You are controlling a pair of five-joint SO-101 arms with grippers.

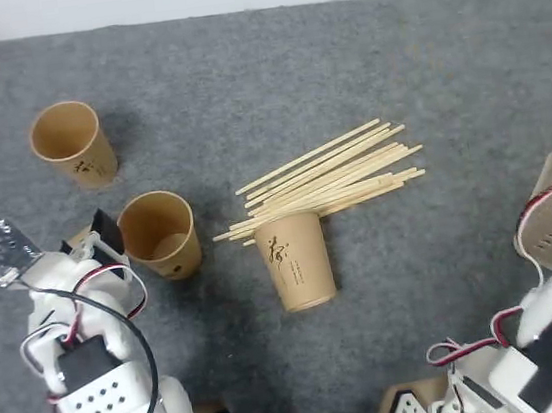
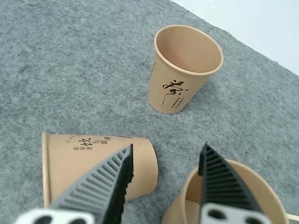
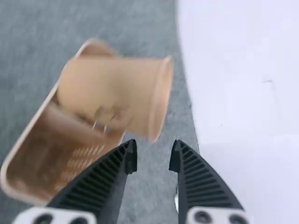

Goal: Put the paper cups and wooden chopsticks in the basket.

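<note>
The left gripper (image 2: 167, 151) stood partly open with nothing between its toothed black fingers. One finger hung over the rim of the near cup (image 1: 163, 243), a tan paper cup standing upright with its mouth up; whether the finger touched it, I could not tell. Just beside the other finger lay the tipped cup (image 2: 88, 154), on its side, dark script printed along its wall, its long axis running across the line of the gripper. Ahead of the jaws, apart from both, the far cup (image 2: 182, 74) stood upright, the same tan with the same script.

The right gripper (image 3: 153, 147) was open only a little and held nothing. Just beyond its tips the blurred cup (image 3: 112, 93) lay sideways over the basket (image 3: 42, 154), its long axis across the basket's length and its mouth turned toward the white surface beside the mat. Whether it rested on the rim or hung free could not be told. The basket was beige, with rows of small holes in its wall.

Mid-table, the middle cup (image 1: 296, 264) seemed to lie on its side, mouth against the chopsticks (image 1: 328, 175), narrow base toward the arms. The chopsticks were pale wood, lying flat in a loose fan on the grey felt (image 1: 389, 62), running slantwise across the table.
</note>
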